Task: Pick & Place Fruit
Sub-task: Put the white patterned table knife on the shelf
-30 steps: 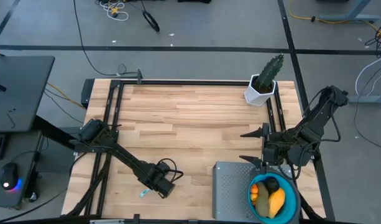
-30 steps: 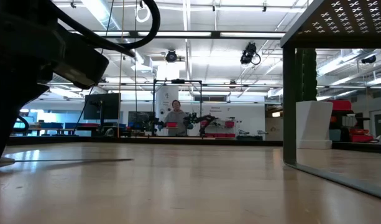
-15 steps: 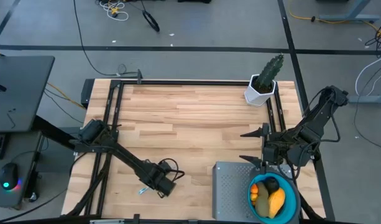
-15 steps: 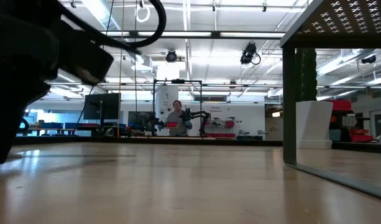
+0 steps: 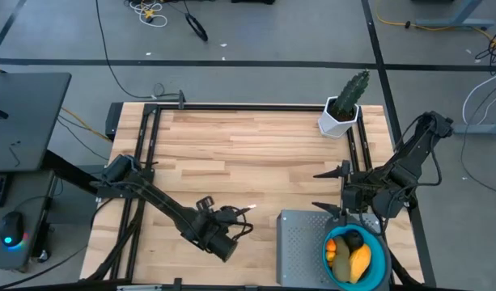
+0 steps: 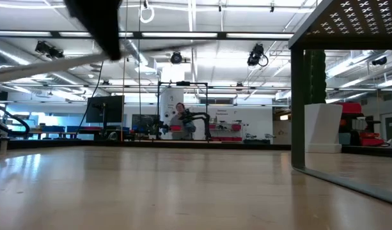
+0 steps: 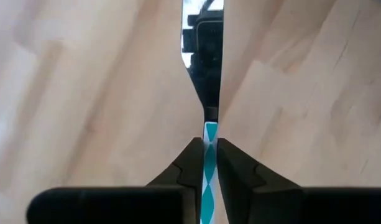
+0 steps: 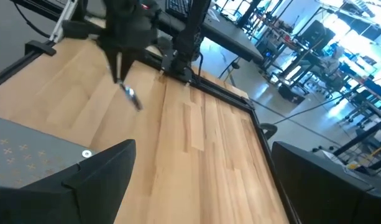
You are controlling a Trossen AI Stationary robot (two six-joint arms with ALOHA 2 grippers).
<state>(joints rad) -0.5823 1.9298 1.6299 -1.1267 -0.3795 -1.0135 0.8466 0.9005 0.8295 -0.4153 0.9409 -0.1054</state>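
One white-and-teal-handled knife [image 7: 211,163] is sitting pinched between the left gripper's [image 7: 207,155] two fingers [image 7: 190,163]. One cactus [image 5: 350,93], one blue bowl [image 5: 383,257] and one grey perforated stand [image 5: 300,246] are showing.

A robotics lab: rows of workbenches [image 8: 314,56] under ceiling lights [image 6: 183,35]

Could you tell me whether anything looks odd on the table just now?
Yes: the left gripper is shut on the white-and-teal handle of a knife rather than fruit. The fruit already lies in the blue bowl, beside the open right gripper.
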